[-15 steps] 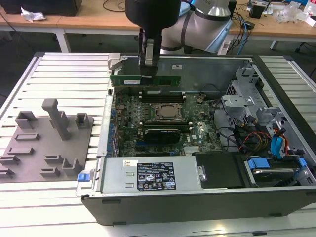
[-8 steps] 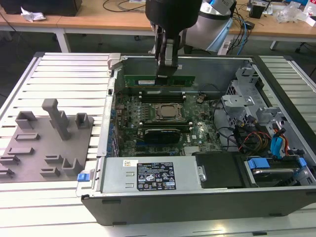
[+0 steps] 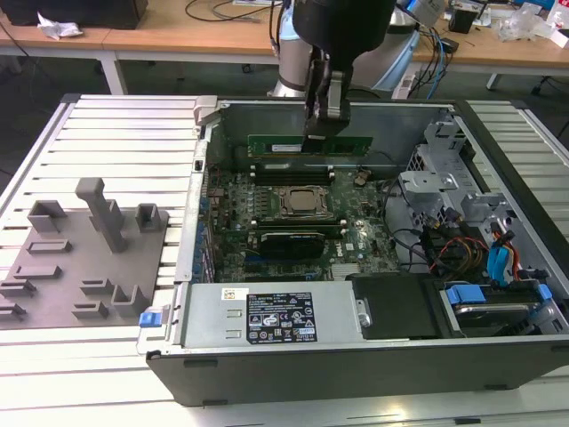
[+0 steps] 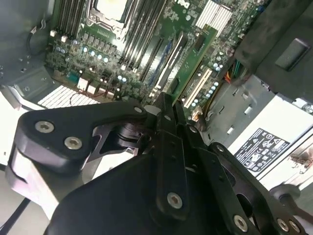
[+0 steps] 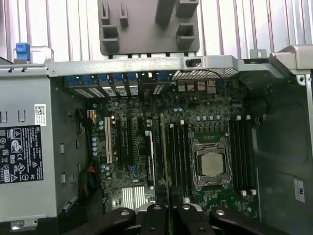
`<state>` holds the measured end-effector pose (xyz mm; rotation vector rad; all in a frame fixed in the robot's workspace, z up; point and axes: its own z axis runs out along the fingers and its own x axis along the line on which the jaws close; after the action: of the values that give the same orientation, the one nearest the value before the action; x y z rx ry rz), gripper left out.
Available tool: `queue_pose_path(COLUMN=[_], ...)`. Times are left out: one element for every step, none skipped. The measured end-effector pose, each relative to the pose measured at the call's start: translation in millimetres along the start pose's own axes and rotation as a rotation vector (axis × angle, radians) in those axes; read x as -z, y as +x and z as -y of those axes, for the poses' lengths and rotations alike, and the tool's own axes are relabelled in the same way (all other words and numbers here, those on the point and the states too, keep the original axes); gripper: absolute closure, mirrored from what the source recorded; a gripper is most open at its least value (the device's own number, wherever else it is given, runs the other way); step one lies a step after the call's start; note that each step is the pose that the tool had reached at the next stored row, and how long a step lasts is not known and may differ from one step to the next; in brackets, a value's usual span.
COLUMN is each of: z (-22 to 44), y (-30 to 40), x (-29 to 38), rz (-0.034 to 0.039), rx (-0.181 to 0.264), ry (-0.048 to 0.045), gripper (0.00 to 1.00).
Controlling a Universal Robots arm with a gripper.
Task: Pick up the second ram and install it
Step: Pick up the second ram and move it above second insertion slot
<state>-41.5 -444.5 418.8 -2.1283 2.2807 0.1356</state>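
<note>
End effector [image 3: 318, 133] clamped on second ram [image 3: 342, 145]

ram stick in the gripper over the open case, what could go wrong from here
1. The second ram hangs in the gripper, held near its middle above the memory slots; if it is tilted or off line with a slot, it may jam or seat at one end only.
2. The slots sit right beside the processor socket, so a sideways drift could bring the stick down on it.
3. The case's back wall is close behind, leaving little room.
</note>
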Motion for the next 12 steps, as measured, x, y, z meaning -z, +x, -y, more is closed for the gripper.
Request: queue_pose_path(z=[1.5, 2.7, 3.7, 4.5, 6.0, 7.5, 10.7, 12.6, 13.7, 15.7, 18.0, 21.6], y=[-0.2, -0.3, -0.6, -0.7, -1.1, -2.0, -4.7, -5.9, -6.3, -6.8, -7.2, -7.9], x=[-0.1, -0.1, -0.3, -0.7, -1.3, -1.6, -2.4, -2.9, -3.1, -3.6, -4.4, -5.9], rz=[0.0, 0.0001, 0.0013, 0.004, 0.0057, 0.0055, 0.0055, 0.0055, 0.0055, 0.0055, 0.0054, 0.0056], rx=[0.0, -0.001, -0.007, -0.02, -0.028, -0.028, -0.028, -0.028, -0.028, -0.028, -0.028, -0.028], ry=[0.0, 0.0001, 0.0004, 0.0011, 0.0018, 0.0017, 0.0015, 0.0014, 0.0013, 0.0012, 0.001, 0.0006], gripper=[0.86, 0.86, 0.86, 0.86, 0.86, 0.86, 0.86, 0.86, 0.86, 0.86, 0.86, 0.86])
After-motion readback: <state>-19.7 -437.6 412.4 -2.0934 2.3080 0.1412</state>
